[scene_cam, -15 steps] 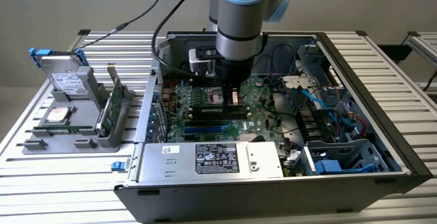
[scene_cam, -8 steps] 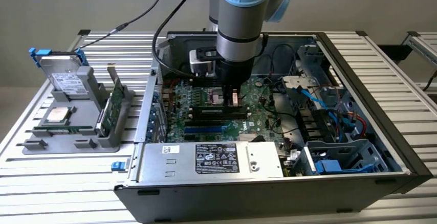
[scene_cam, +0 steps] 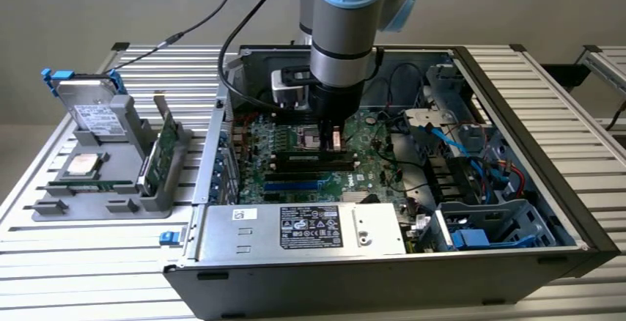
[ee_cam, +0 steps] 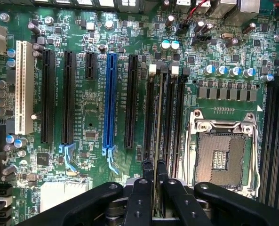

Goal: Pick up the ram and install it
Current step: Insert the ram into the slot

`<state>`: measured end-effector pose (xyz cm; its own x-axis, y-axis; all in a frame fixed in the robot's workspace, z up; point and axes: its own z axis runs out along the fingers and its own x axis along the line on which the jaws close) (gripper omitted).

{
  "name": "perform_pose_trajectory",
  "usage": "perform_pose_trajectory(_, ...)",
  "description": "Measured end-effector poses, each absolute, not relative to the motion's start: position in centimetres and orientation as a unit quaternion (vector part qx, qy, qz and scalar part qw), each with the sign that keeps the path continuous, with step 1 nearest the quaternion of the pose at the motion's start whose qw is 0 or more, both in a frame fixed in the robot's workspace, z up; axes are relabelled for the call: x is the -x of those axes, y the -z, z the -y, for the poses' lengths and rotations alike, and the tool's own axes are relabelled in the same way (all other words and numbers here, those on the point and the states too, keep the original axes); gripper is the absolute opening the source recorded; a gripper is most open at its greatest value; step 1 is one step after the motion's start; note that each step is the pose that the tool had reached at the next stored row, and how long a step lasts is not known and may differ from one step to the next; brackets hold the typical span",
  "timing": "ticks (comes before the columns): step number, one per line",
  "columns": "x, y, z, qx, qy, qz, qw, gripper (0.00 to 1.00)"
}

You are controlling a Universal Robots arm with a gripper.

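Reaching straight down into the open computer case (scene_cam: 547, 152), the arm holds its gripper (scene_cam: 330, 141) low over the motherboard (ee_cam: 92, 108), right at the bank of black memory slots (ee_cam: 174, 117). From the wrist view the gripper (ee_cam: 154, 165) has its two black fingers (ee_cam: 141, 197) drawn close together, with only a thin gap between them, and in that gap sits the ram (ee_cam: 154, 207), seen edge-on as a pale narrow strip pinched between the pads. The stick lines up with one of the memory slots, which lie between the long black expansion slots and the open CPU socket (ee_cam: 221, 160); whether its lower edge is seated in the slot or just above it I cannot tell. A blue slot (ee_cam: 110, 103) and a white slot (ee_cam: 24, 89) run parallel further across the board. In the exterior view a grey tray (scene_cam: 98, 207) stands on the slatted table (scene_cam: 78, 277) at that view's left, well apart from the gripper, carrying a hard drive (scene_cam: 93, 112), a square silver processor chip (scene_cam: 81, 164) and a broader green card (scene_cam: 164, 152) standing upright. A narrow green strip (scene_cam: 90, 186) lies flat near the tray's front; what it is I cannot tell. The power supply (scene_cam: 303, 229) sits at the case's near edge
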<state>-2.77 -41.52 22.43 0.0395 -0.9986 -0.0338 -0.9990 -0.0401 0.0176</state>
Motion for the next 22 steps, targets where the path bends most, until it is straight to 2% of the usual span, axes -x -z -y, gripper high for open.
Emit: perform_pose_trajectory(22, 2.8, -22.41, 41.35, 0.719, -0.007, -0.695, -0.006, 0.14)
